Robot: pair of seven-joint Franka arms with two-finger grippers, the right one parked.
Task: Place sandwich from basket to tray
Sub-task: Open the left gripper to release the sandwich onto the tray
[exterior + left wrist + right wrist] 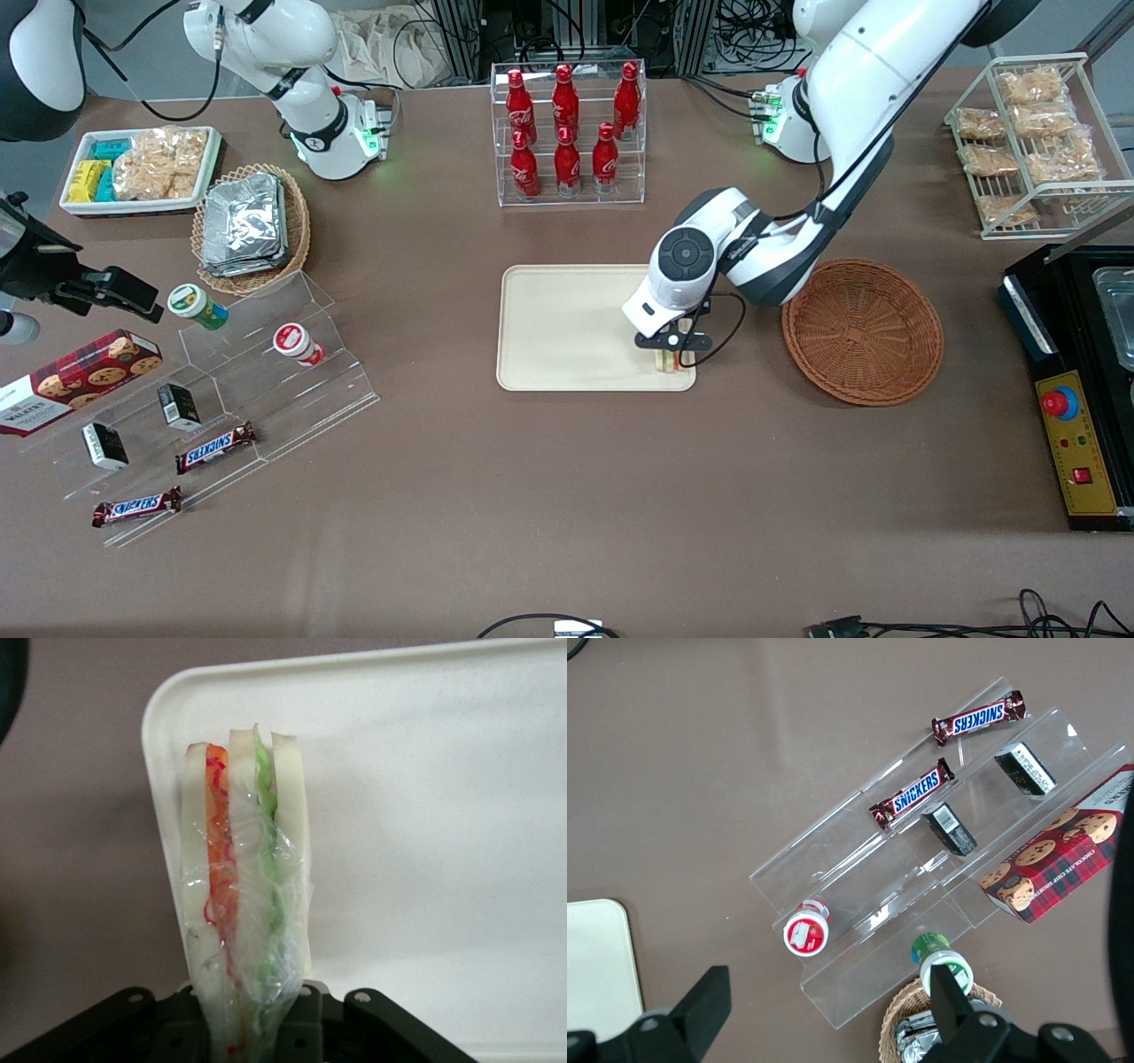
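Observation:
The sandwich is a plastic-wrapped wedge of pale bread with orange-red and green filling. My gripper is shut on it, over the corner of the cream-beige tray nearest the front camera and the basket. In the left wrist view the sandwich stands on edge between the black jaws, with the tray under it. The round reddish-brown wicker basket sits beside the tray, toward the working arm's end, with nothing in it.
A clear rack of red cola bottles stands farther from the front camera than the tray. An acrylic step stand with snack bars and cups, an oval basket of foil packets and a black control box are also on the table.

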